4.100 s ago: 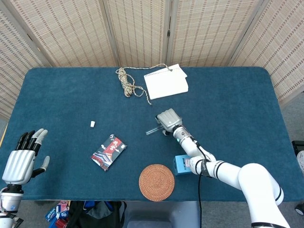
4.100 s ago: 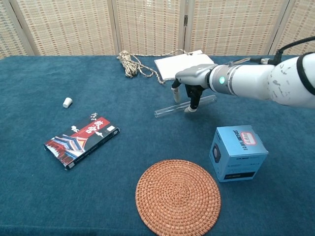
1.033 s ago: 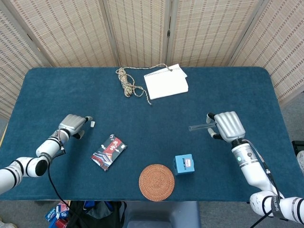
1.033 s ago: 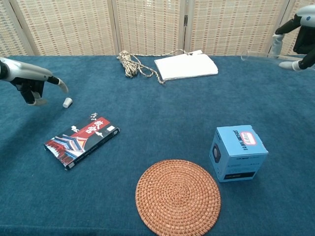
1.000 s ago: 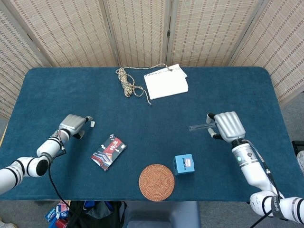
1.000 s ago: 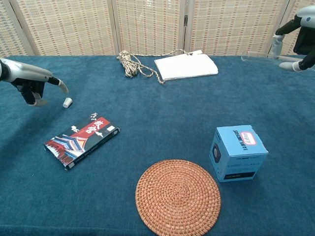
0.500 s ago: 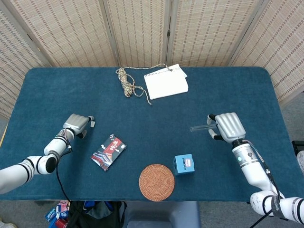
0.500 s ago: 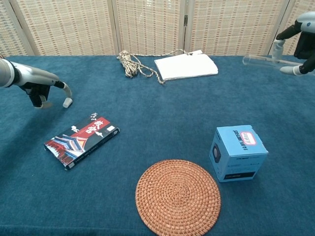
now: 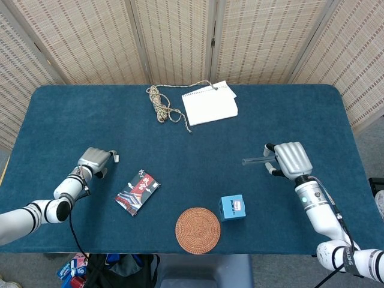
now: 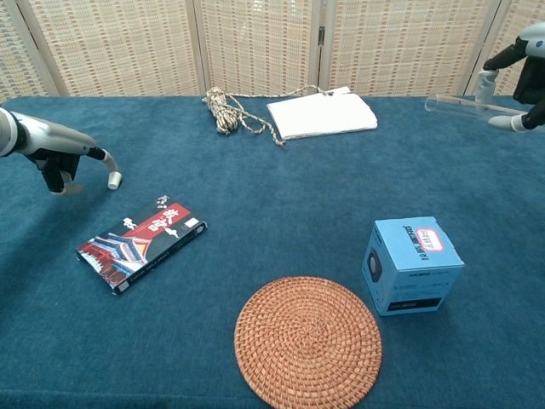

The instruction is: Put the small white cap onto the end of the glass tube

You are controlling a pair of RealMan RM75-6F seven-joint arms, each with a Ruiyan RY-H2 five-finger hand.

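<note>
The small white cap [image 10: 113, 180] is touched on the table [image 9: 288, 114] by the left hand's [image 9: 95, 159] fingers [image 10: 106, 158], advanced since earlier; grasp undetermined. The glass tube [image 10: 464, 105] is held aloft by the right hand [image 9: 290, 158]. A card pack [image 10: 140, 241] lies nearby.

Left robot hand [image 9: 95, 160] down on blue bench [image 9: 288, 114], fingertips at small white cap [image 9: 115, 158]. Right robot hand [image 9: 290, 159] gripping glass tube [image 9: 253, 161], raised, roughly level. Rope [image 9: 161, 105], notepad [image 9: 210, 102], packet [image 9: 138, 191], coaster [image 9: 198, 230], blue box [image 9: 232, 207] scattered between.
</note>
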